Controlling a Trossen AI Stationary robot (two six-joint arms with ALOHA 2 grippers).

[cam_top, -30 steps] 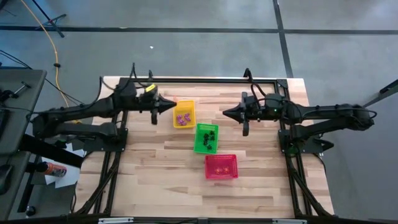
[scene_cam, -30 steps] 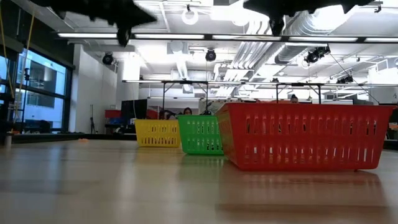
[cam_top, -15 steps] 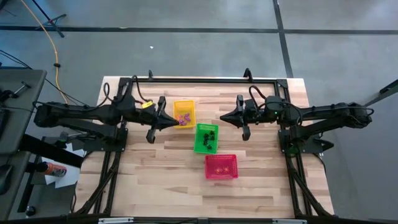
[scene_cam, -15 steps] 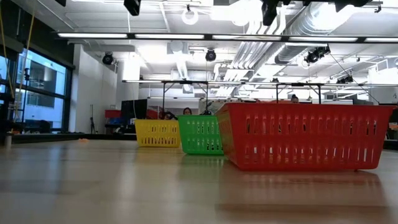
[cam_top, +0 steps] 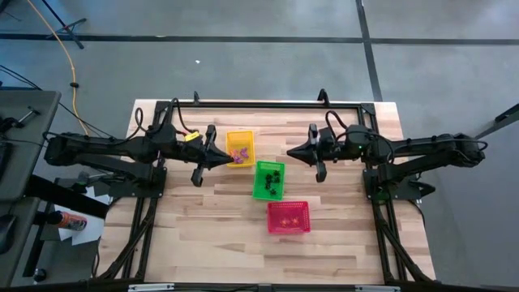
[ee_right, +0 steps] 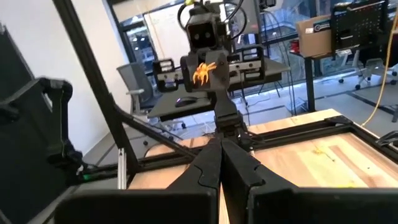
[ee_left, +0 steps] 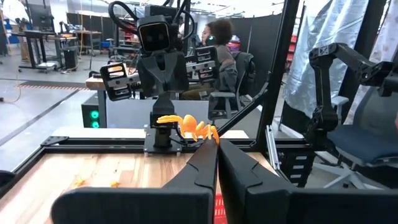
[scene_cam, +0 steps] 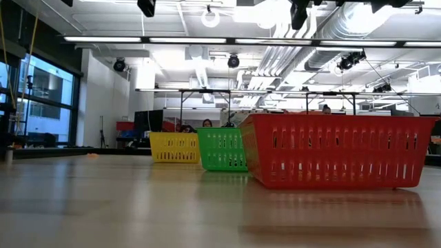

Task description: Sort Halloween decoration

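Note:
My left gripper (cam_top: 227, 156) hovers just off the left side of the yellow basket (cam_top: 239, 148), shut on a tiny orange spider trinket (ee_left: 186, 127). The right wrist view shows the spider (ee_right: 204, 71) at that gripper's tips. My right gripper (cam_top: 292, 151) is shut and empty, raised to the right of the yellow basket, facing the left one. Purple trinkets (cam_top: 238, 152) lie in the yellow basket. Black ones (cam_top: 274, 178) lie in the green basket (cam_top: 269, 179). The red basket (cam_top: 289, 216) stands nearest the table's near edge. My left gripper pinches the orange spider by one side of it (ee_left: 208, 136) between its two fingertips. The fingers lie about level and point toward the table's right. The spider is lifted clear of the table, and its body and legs stick out beyond the tips.
The three baskets stand in a slanting row in the table's middle: yellow (scene_cam: 175, 147), green (scene_cam: 222, 148), red (scene_cam: 337, 150). A black frame rail (cam_top: 259, 104) runs along the far edge. Bare wood lies along the near side. A person sits beyond the table (ee_left: 219, 46).
My left gripper, still shut on the spider, has swung from the yellow basket's far-left corner toward the near edge and risen. My right gripper has risen a little and shifted slightly toward the left. My left gripper has held still for the last half second.

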